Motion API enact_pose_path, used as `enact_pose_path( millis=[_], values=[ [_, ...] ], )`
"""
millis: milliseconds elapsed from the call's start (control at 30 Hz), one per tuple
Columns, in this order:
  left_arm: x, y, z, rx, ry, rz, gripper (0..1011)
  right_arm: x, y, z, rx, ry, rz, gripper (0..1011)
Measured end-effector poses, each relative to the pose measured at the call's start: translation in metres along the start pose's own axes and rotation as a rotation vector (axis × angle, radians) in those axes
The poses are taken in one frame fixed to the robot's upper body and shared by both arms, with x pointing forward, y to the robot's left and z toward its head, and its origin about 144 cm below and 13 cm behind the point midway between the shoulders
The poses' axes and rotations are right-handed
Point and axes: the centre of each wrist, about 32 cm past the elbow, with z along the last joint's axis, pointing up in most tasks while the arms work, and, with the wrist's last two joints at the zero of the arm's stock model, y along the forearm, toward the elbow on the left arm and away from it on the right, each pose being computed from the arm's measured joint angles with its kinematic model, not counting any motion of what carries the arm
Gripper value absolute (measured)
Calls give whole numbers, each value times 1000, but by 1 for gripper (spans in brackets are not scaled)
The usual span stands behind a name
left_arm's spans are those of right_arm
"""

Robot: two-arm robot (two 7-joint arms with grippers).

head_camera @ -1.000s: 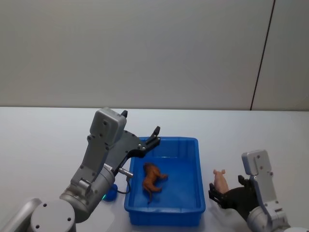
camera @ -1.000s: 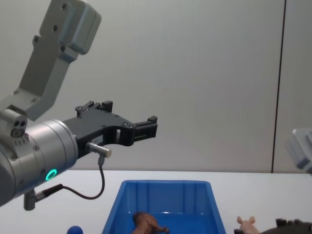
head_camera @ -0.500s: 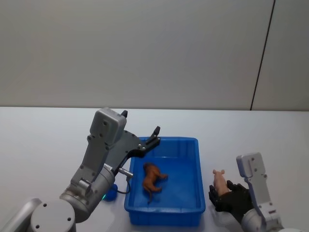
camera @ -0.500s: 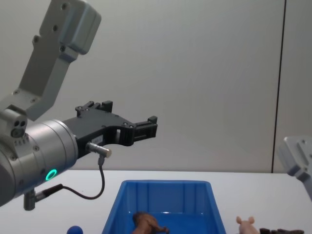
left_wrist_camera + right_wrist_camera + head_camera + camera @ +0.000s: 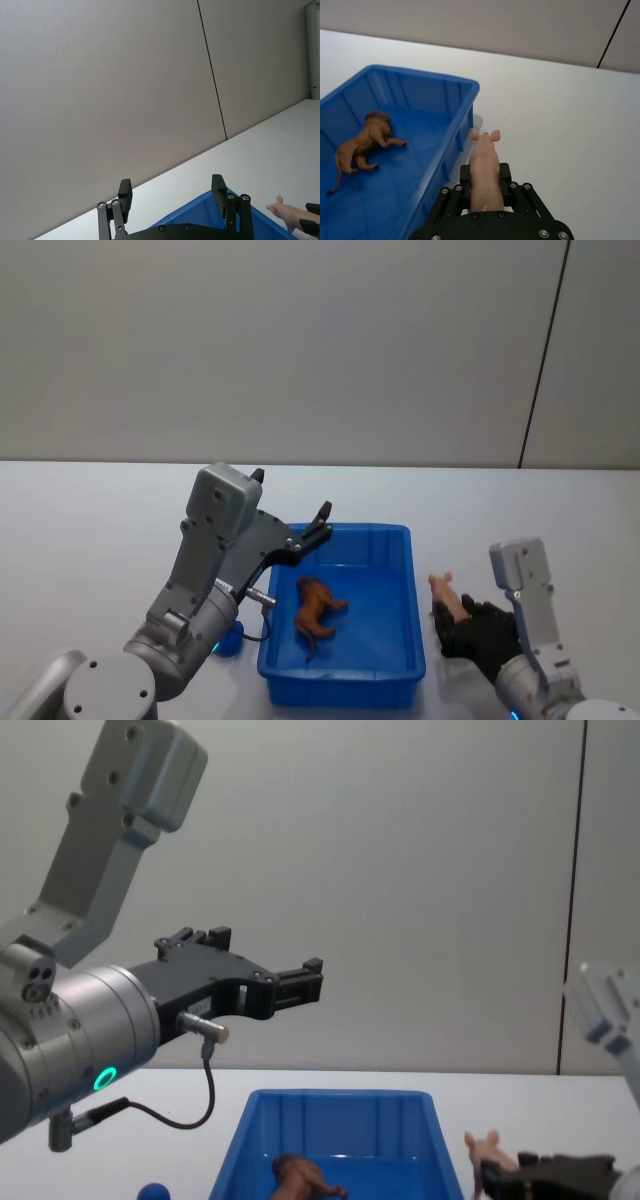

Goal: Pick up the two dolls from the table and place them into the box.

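Your right pincer (image 5: 485, 175) is clamped on the pink pig doll (image 5: 484, 155), whose snout points forward along the box's right wall. The box (image 5: 340, 677) sits just to its left on the desk (image 5: 560, 530), so the carry likely goes leftward. The brown doll (image 5: 315, 608) lies inside. Your left pincer (image 5: 171, 192) hangs spread and empty above the box.

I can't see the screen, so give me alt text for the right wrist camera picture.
The right gripper is shut on a pale peach-pink pig-like toy, just outside a bright blue rectangular plastic bin on a white tabletop. A shaggy reddish-brown toy animal lies inside the bin.
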Motion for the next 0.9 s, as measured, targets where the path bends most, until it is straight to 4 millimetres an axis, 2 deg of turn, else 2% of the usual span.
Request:
enact_pose_path(
  millis=[433,900],
  values=[
    [0,0,0,0,0,0,1001,-2,-5,25,143,-24,4,326],
    [0,0,0,0,0,0,1001,-8,3,42,228,-35,160,326]
  ],
)
